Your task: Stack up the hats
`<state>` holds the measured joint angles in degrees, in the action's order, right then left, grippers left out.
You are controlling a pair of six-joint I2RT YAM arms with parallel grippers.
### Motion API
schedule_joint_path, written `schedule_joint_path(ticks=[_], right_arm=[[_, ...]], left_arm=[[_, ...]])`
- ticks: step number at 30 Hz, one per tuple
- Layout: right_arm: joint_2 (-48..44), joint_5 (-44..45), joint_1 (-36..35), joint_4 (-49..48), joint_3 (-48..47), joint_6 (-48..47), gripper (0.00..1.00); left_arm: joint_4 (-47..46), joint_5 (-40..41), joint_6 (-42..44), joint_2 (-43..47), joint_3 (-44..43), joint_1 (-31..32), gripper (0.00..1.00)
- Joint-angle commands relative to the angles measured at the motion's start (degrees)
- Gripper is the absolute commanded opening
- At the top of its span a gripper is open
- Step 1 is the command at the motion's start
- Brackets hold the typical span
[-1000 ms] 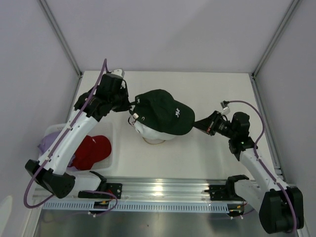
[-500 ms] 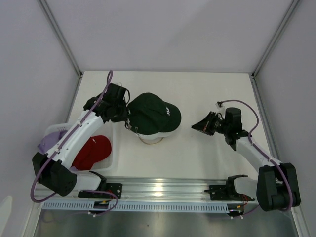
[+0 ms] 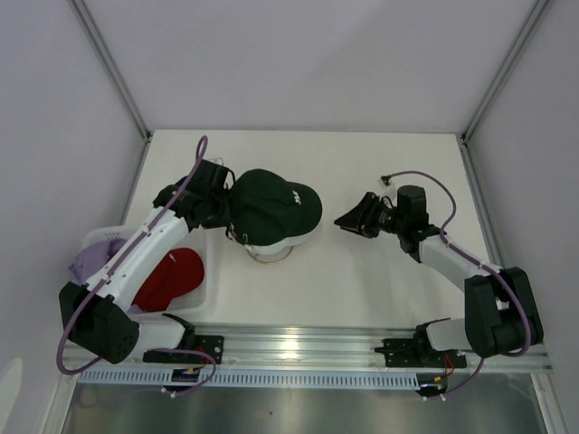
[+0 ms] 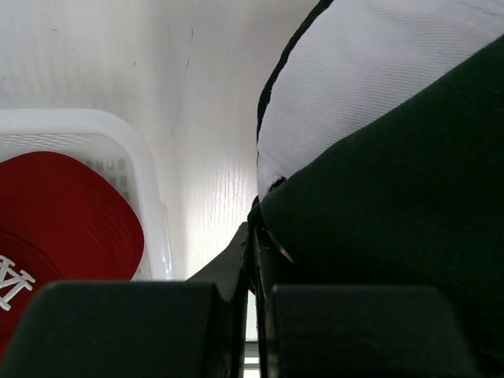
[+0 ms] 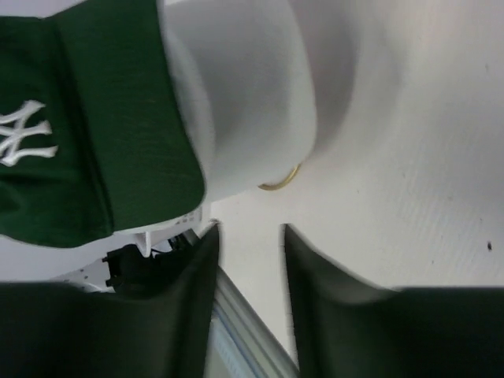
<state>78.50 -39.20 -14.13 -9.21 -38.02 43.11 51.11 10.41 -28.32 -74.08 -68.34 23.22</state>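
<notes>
Basket of white mesh (image 3: 207, 271), far left, holds red fabric cap (image 3: 172, 276). Left gripper (image 3: 232, 215) pinched tight on dark green fabric cap (image 3: 276, 210), seated atop white cap (image 3: 264, 246) mid-table. Right gripper (image 3: 349, 220) parted, empty, beside its brim

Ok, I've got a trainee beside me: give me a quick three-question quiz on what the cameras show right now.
1. True or false: the right gripper is holding a hat.
2. Which hat lies on top of the stack in the middle of the table? A pink hat; B dark green hat; C yellow hat.
3. Fill in the blank: the red hat lies in the white ____ at the left.

Key
1. False: its jaws stand open with nothing between them, apart from the stack.
2. B.
3. basket.
</notes>
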Motion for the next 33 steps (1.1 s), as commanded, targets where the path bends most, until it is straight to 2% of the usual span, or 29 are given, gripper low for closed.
schedule_joint_path(ticks=[1,3,6,11,17,18,20,22,24,27,31,33], right_arm=[[-4.0,-1.1,-0.1,-10.3,-2.9,2.9,0.48],[-4.5,-0.8,-0.2,-15.3,-2.9,5.2,0.65],[-4.0,1.8,-1.2,-19.9,-2.9,8.7,0.99],[2.5,1.9,-3.3,-25.6,-4.0,9.4,1.00],[11.4,-2.5,-4.0,-34.9,-7.1,11.4,0.91],[13.4,-3.1,-4.3,-35.3,-7.9,11.5,0.86],[15.2,-3.6,-4.8,-36.0,-10.4,11.7,0.84],[17.1,-4.4,-5.4,-37.4,-12.3,13.0,0.72],[18.1,-5.1,-5.5,-39.7,-12.7,15.9,0.52],[18.4,-5.7,-5.6,-42.6,-12.6,18.9,0.42],[17.6,-6.1,-6.1,-38.4,-12.8,16.7,0.43],[17.0,-5.5,-6.9,-33.6,-12.7,14.7,0.48]], left_arm=[[-1.3,-0.3,1.9,0.8,1.0,-0.5,0.01],[-1.4,-0.6,1.5,0.8,1.4,-0.5,0.01],[-1.9,-0.6,1.3,1.1,1.6,-0.5,0.01],[-1.9,-0.4,1.7,1.2,1.2,-0.5,0.01],[-1.3,-0.6,2.3,1.0,0.3,-0.5,0.01],[-1.1,-0.7,2.4,1.0,0.2,-0.5,0.01],[-1.0,-0.5,2.4,1.1,0.0,-0.5,0.01],[-0.9,-0.2,2.4,1.1,-0.1,-0.5,0.01],[-0.6,0.0,2.4,1.0,-0.7,-0.5,0.01],[-0.5,0.2,2.2,1.0,-0.2,-0.5,0.01],[-0.6,0.1,2.0,0.7,-0.3,-0.5,0.01],[-0.7,0.0,2.1,0.3,-0.7,-0.5,0.01]])
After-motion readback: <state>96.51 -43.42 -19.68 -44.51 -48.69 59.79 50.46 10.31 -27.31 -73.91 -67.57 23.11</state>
